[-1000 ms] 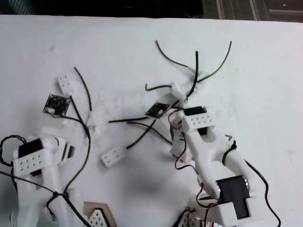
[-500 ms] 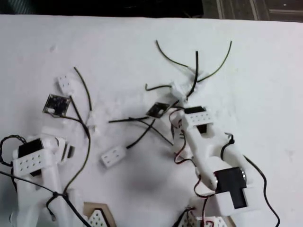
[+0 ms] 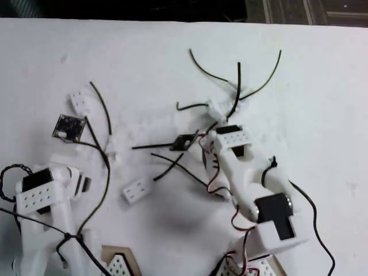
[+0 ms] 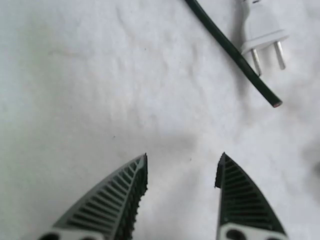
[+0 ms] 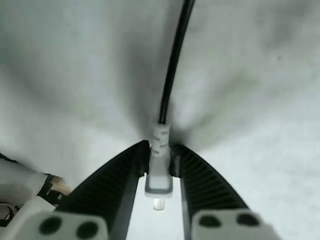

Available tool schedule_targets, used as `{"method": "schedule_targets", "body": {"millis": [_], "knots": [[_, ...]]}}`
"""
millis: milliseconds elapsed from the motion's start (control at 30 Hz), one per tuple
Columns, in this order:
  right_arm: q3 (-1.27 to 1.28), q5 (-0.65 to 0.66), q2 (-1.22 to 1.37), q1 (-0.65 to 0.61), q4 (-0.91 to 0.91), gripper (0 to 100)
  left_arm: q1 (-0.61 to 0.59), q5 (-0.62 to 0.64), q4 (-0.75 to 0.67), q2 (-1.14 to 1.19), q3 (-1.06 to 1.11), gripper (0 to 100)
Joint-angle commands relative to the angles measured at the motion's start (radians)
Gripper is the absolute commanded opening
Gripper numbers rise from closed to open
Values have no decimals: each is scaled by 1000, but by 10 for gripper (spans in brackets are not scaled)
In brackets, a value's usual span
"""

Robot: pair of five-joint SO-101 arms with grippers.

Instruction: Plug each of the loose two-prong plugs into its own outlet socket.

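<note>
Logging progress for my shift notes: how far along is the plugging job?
Done: nothing looks plugged in yet. In hand: the right hand is shut on a white plug with a black cord. Remaining: that one, and a loose plug lying near the open left hand, prongs bare.

You work over a matt white table cover (image 3: 144, 52), faintly rough like cloth. The loose plug (image 4: 262, 25) is smooth white plastic with shiny metal prongs, its cord (image 4: 225, 44) glossy and dark. Your left gripper (image 4: 182, 165) has dull ribbed plastic fingers; your right gripper (image 5: 160, 147) pinches a ridged plastic plug (image 5: 159, 175).
</note>
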Motion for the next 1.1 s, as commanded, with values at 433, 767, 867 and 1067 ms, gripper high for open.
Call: {"method": "schedule_targets", "body": {"millis": [433, 767, 867, 1067], "knots": [[-101, 11, 143, -101, 58, 71, -5, 9, -15, -31, 2, 226], [-98, -110, -73, -206, 124, 17, -5, 9, -15, -31, 2, 226], [-89, -167, -202, -189, 119, 17, -5, 9, -15, -31, 2, 226], [-83, -255, -435, -97, 87, 17, -5, 9, -15, -31, 2, 226]]}}
